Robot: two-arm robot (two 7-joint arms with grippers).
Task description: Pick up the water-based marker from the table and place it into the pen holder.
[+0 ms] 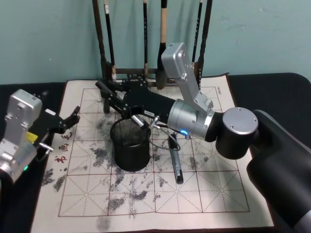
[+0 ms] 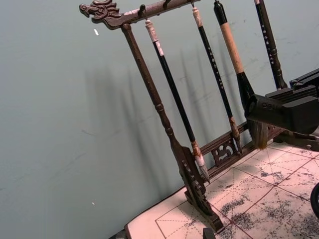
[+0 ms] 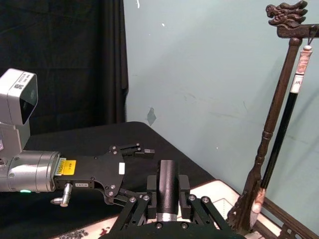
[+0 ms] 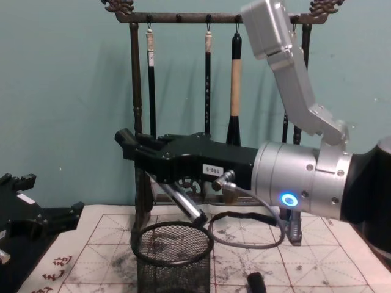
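marker (image 3: 168,172), clamped in right gripper (image 3: 168,188) (above mat (image 1: 209,194))

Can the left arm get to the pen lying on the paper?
Probably not easily. The holder stands between the open left gripper and the pen, and the right gripper, clamping a marker, reaches across above it.

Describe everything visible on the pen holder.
The pen holder is a small round black wire-mesh cup with a solid rim, upright on the ink-stained grid mat. Nothing sticks out of it. The right gripper, shut on a black marker, reaches over it; contact unclear. A second marker lies on the mat to its right, apart.
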